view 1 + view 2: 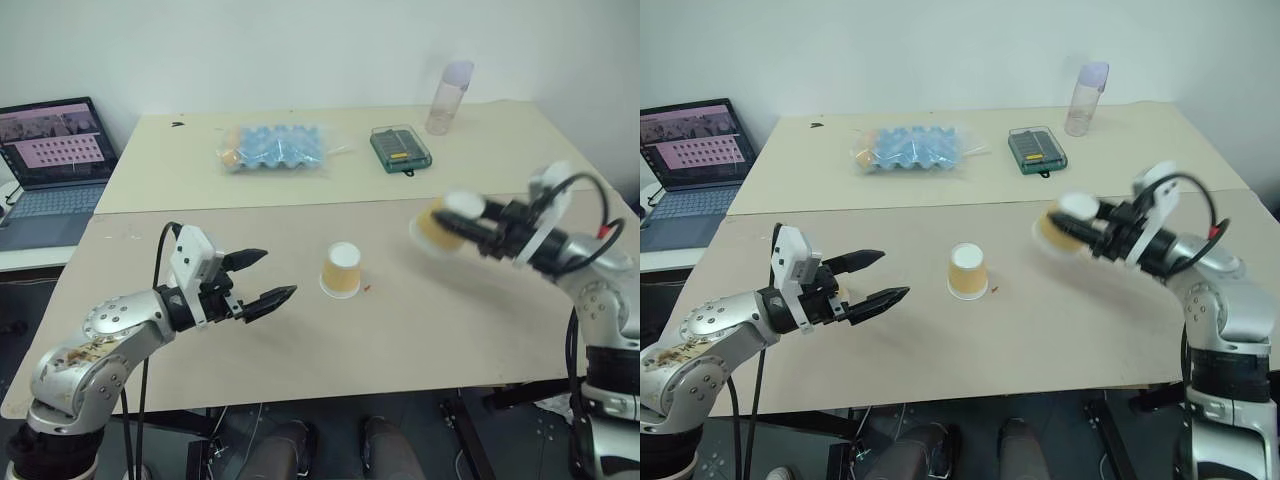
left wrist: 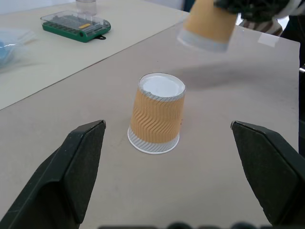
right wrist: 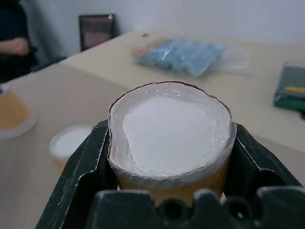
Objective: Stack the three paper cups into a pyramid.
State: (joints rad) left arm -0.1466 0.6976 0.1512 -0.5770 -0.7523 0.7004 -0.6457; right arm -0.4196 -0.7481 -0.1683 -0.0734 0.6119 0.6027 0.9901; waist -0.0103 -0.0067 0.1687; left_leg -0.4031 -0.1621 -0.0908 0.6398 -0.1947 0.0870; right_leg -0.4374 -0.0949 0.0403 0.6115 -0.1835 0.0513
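Pinching a light, crushable yellow-orange paper cup (image 1: 446,222) by its ribbed sides, the right end effector (image 1: 470,230) is carrying it above the counter (image 1: 420,340); left end effector (image 1: 262,280) is hanging spread.

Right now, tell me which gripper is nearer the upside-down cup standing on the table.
Left. The left gripper hangs open just beside the standing cup, its fingers aimed at it. The right gripper is farther off on the cup's other side, raised and shut on another cup.

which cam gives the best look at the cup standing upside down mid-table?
Left wrist view: the upside-down cup stands sharp and whole, centred between the open jaws of the left gripper, ribbing and white base plain. Both eye views show it small, from above. Right wrist view shows it blurred behind the held cup.
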